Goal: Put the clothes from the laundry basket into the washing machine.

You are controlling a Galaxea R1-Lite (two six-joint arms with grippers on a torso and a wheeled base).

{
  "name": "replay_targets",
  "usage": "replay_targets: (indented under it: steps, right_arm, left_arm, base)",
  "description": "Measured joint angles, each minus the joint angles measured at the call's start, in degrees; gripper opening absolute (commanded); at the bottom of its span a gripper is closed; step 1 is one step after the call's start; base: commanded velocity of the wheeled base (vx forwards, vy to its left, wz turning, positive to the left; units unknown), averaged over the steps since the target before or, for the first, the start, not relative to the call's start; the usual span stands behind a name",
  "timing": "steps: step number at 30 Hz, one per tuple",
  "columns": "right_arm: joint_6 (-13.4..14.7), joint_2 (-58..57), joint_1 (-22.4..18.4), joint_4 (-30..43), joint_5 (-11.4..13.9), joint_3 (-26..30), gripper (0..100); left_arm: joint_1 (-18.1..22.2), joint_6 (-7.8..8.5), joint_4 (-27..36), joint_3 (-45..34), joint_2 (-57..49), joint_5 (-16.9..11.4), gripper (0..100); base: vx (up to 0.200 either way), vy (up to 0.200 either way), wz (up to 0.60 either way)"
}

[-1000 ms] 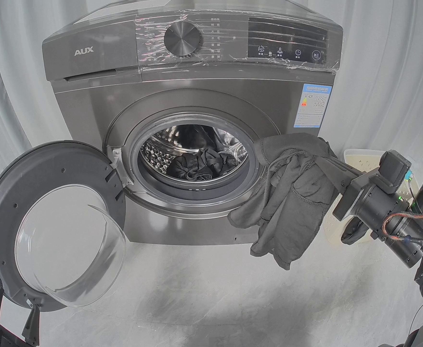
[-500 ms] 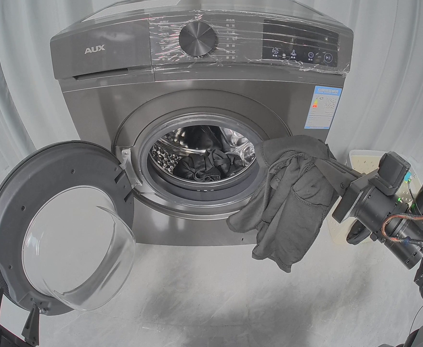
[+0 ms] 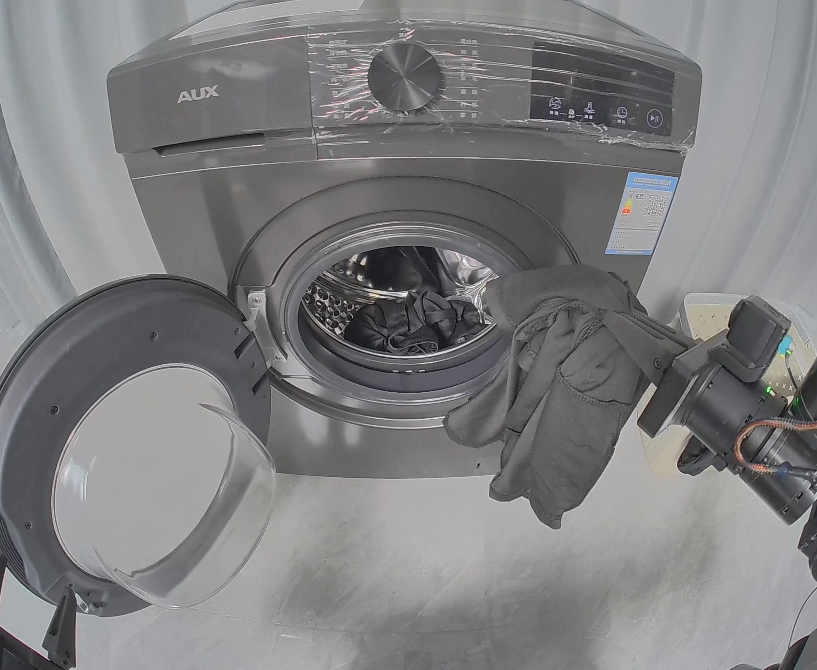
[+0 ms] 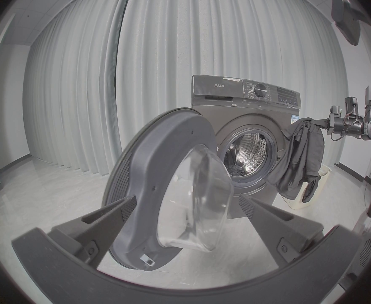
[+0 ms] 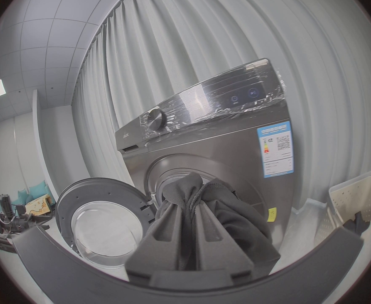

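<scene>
here the right pincer (image 3: 633,320) is clamped on a bunched fold of a dark grey garment (image 3: 557,393), which hangs in the air just beside the right rim of the washing machine (image 3: 241,207) drum opening (image 3: 399,234), not yet inside. the left pincer (image 4: 186,199) sits low by the open door (image 3: 129,328), its fingers spread with nothing between them.

the garment looks light and wholly limp: it drapes in long folds, with a loose end dangling well below the grip. it would likely fold and drag over the door seal rather than slide in cleanly, so the trailing part may catch on the rim. the hold near its top edge seems sound, and soft cloth is unlikely to slip or be harmed.

black clothes (image 3: 408,320) already lie in the drum, though its depth is hard to judge. the laundry basket (image 3: 706,307) is largely covered by the right arm; the right wrist view shows something dark inside it, but how much remains cannot be told.
</scene>
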State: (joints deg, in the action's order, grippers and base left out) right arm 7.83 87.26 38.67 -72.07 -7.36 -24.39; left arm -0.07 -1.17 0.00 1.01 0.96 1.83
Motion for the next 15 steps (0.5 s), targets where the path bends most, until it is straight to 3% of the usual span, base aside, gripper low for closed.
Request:
replay_targets:
  steps: [11, 15]
  right_arm:
    - [0.1, 0.6, 2.6, 0.8, 0.1, 1.3, 0]
    - [0.5, 0.6, 3.5, 0.6, 0.0, 1.4, 0]
  left_arm:
    - [0.1, 0.74, 0.0, 0.0, 0.0, -0.4, 100]
    - [0.1, 1.85, -0.4, 0.0, 0.0, -1.7, 100]
  base:
    - [0.000, 0.000, 0.00]
    - [0.000, 0.000, 0.00]
